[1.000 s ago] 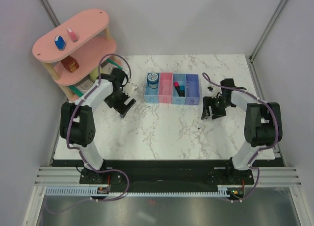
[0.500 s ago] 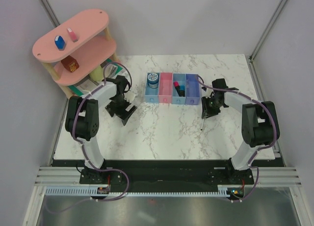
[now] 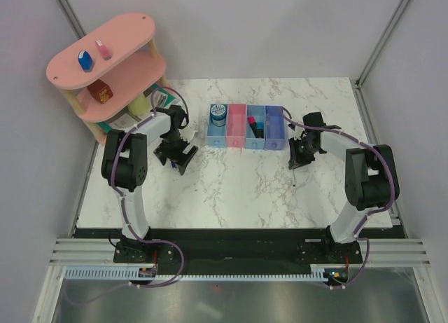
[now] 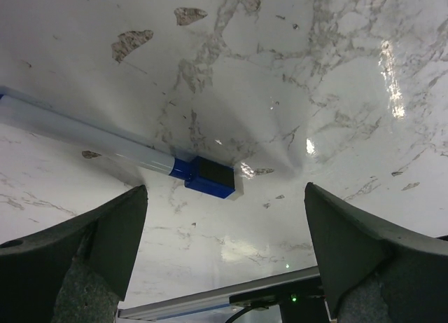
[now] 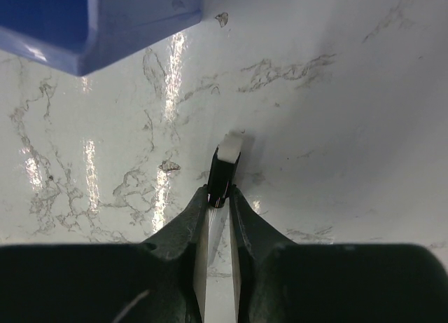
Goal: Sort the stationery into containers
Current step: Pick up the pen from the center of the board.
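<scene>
Marble table [image 3: 231,190]: the blue-capped marker [image 4: 119,144] lies flat on it, left of the bins [image 3: 238,142].
Right gripper [image 5: 218,194]: clamped on the thin pen [image 5: 225,162]; in the last second it closed on it beside the violet-blue bin [image 5: 105,22].
Left gripper [image 4: 224,205]: fingers wide apart, newly swung round to straddle the marker's cap, not touching.
Bins: pot [image 3: 219,113] and pink-capped marker [image 3: 253,127] already inside.
Meaning: pen only just grasped, lift next; marker grasp next.

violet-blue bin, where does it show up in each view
top external: the violet-blue bin is at the right end of the row, with the right gripper beside it.
left wrist: not in it.
right wrist: the bin fills the top left corner.
shared landmark: the right gripper, shut on the pen, near the bin's corner.
</scene>
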